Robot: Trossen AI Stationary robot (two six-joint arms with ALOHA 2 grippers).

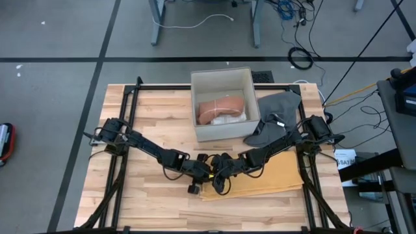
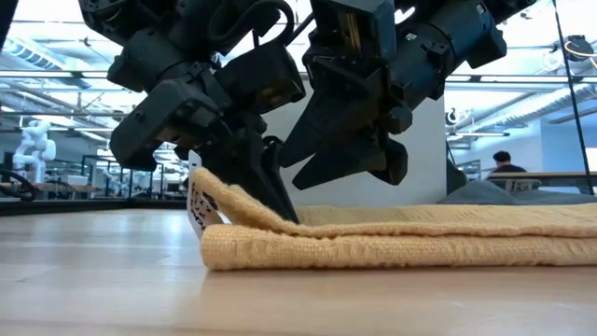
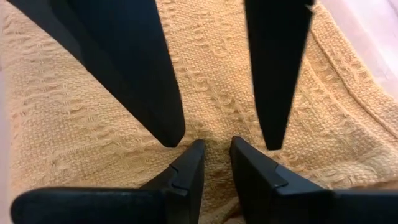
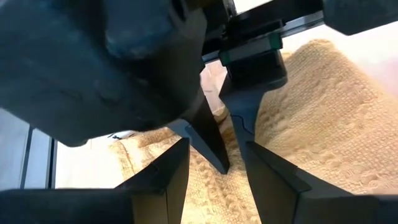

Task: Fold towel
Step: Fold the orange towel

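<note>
A yellow knitted towel (image 1: pixel 260 179) lies folded in two layers on the near right of the table, its long near edge facing the low camera. Both grippers meet over its left end. My left gripper (image 3: pixel 215 155) is down on the upper layer, fingers nearly together with a pinch of cloth between them. My right gripper (image 4: pixel 216 168) is open, hovers just above the towel (image 4: pixel 323 118) and straddles the left gripper's fingers (image 4: pixel 211 140). In the low view its fingers (image 2: pixel 392 168) stand clear of the cloth. My left gripper pinches the towel's upper layer (image 3: pixel 214 134) near its left end between its two fingers, slanting down from above. That layer's end (image 2: pixel 201 187) curls up off the lower layer, showing a white label (image 2: pixel 196 213). The rest of the towel lies flat on the table.
An open white box (image 1: pixel 224 133) with a pinkish roll inside stands beyond the towel at mid-table. A grey cloth (image 1: pixel 276 117) lies to its right. Bare wooden table (image 1: pixel 143 195) spreads to the left and near side. A person (image 2: pixel 504 161) sits far off in the room.
</note>
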